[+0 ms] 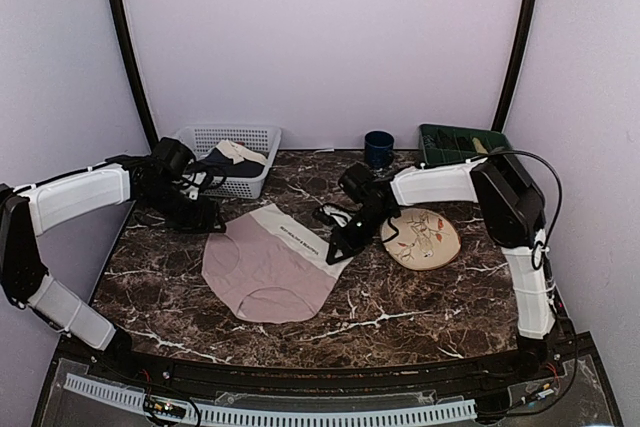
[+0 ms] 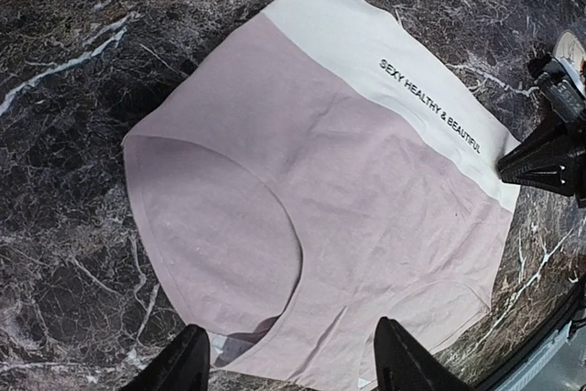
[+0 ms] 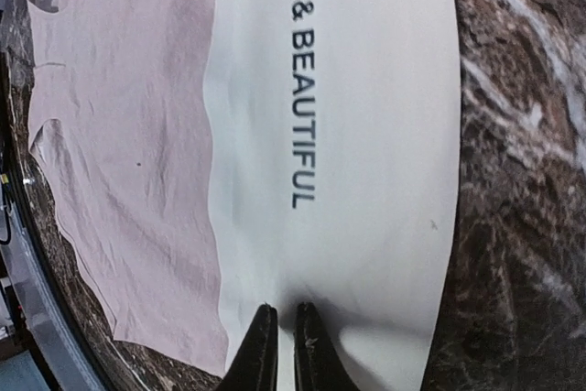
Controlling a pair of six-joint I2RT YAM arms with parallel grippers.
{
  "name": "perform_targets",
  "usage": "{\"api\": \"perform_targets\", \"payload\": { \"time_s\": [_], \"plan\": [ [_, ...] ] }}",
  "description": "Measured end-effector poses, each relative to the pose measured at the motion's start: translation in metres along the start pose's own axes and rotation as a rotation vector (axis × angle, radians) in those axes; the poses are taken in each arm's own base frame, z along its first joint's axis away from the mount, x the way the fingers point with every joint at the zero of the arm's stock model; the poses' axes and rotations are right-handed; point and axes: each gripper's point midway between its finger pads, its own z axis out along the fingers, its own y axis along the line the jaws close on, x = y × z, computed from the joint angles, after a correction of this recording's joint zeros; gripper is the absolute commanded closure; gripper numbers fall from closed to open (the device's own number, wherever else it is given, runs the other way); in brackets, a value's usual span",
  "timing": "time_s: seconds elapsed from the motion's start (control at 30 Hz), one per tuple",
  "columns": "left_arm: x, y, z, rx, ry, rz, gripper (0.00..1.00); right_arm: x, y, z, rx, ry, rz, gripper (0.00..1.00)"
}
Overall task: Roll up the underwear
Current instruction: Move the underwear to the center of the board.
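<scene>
**Top view:** fixed high behind the arm bases, looking forward and down over the whole table (image 1: 420,297).
**Left wrist view:** low over the left side, facing right across the underwear (image 2: 320,190) to the right gripper (image 2: 513,167).
**Right wrist view:** very close, straight down on the waistband (image 3: 366,135).
All three share the underwear.

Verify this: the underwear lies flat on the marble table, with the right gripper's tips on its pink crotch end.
Wrong end: the right wrist view shows the right gripper on the cream waistband of the underwear.
</scene>
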Motion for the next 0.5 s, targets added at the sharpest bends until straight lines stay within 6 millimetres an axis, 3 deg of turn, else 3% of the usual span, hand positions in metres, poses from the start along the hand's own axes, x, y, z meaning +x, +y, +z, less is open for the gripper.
{"api": "perform_targets", "payload": {
  "time_s": [0.1, 0.17, 0.27, 0.33, 0.4, 0.5],
  "plan": [
    [0.004, -0.005, 0.001, 0.008, 0.01, 0.01, 0.36, 0.029, 0.002, -0.007, 0.0, 0.005, 0.016, 0.92],
    [0.009, -0.016, 0.004, 0.014, 0.019, 0.045, 0.36, 0.062, 0.007, -0.014, -0.005, 0.03, 0.045, 0.92],
    [0.025, -0.048, 0.01, 0.052, 0.055, 0.137, 0.39, 0.115, 0.028, -0.019, -0.05, 0.093, 0.078, 0.88],
    [0.039, -0.067, 0.018, 0.078, 0.094, 0.183, 0.41, 0.14, 0.046, -0.02, -0.082, 0.134, 0.082, 0.86],
    [0.053, -0.081, 0.032, 0.1, 0.143, 0.213, 0.42, 0.154, 0.061, -0.024, -0.102, 0.155, 0.102, 0.83],
    [0.067, -0.088, 0.053, 0.103, 0.202, 0.226, 0.46, 0.144, 0.066, -0.034, -0.106, 0.117, 0.115, 0.8]
  ]
}}
